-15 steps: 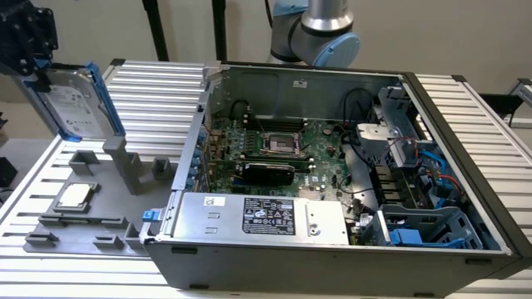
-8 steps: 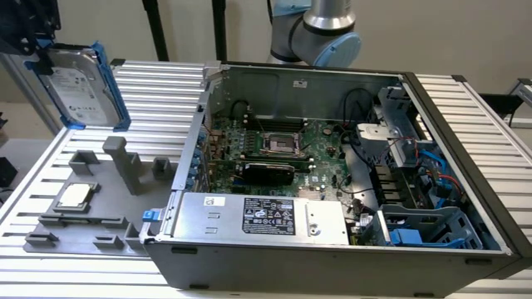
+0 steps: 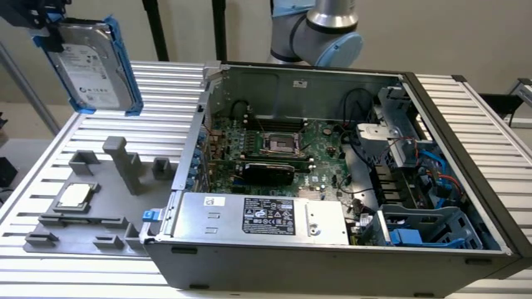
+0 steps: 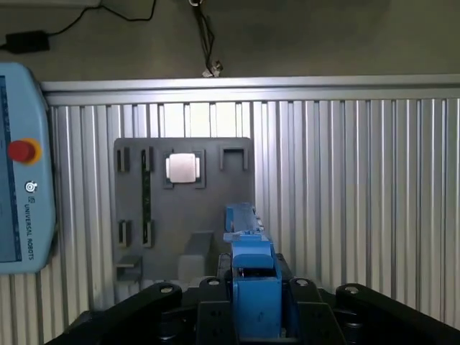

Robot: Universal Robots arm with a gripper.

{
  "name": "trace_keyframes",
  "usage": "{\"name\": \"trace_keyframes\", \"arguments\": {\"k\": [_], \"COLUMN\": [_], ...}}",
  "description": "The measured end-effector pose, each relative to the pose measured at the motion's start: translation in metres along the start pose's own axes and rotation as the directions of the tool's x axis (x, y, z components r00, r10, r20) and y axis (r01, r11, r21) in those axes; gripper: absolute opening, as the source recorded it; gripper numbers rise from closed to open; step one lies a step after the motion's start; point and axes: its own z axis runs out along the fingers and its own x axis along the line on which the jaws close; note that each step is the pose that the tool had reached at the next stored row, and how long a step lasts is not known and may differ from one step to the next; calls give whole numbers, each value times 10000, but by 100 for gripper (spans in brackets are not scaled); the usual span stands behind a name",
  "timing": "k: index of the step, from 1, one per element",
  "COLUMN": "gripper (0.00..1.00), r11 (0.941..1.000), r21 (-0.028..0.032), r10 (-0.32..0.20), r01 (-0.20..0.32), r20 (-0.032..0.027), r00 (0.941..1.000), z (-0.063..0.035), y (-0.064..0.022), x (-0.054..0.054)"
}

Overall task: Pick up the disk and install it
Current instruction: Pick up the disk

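The disk (image 3: 91, 62), a flat rectangular silver-grey metal hard drive with a white label in a blue plastic carrier, hangs in the air at the upper left of the exterior view, upright and slightly tilted, well above the ribbed aluminium table (image 3: 166, 93). The black gripper (image 4: 255, 305) pinches it by the carrier's top edge, and the wrist view has the blue frame clamped between the fingers.

The grey plastic fixture plate (image 3: 99, 215) lies below with the small square silver CPU chip (image 3: 75, 196) seated in it. The open grey computer case (image 3: 465, 124) sits at centre right, with a blue plastic bay (image 3: 424, 230) at its lower right corner.

Step in hand, as a judgement, is the carry. The grip is on one edge only, so the disk could swing. Slow travel with the carrier held square would suit, passing above the case wall and away from the blue cables (image 3: 437, 171).
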Motion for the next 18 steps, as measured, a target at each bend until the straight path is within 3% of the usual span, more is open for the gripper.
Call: {"name": "trace_keyframes", "arguments": {"k": [7, 12, 18], "gripper": [33, 33, 33], "r11": [10000, 10000, 10000], "r21": [-32, -41, -47], "r10": [-3, -4, -7], "r01": [3, 5, 8], "r20": [76, 127, 231], "r00": [10000, 9999, 9997], "z": [-270, -362, -427], "y": [-311, -533, -805], "x": [-13, -18, -22]}}
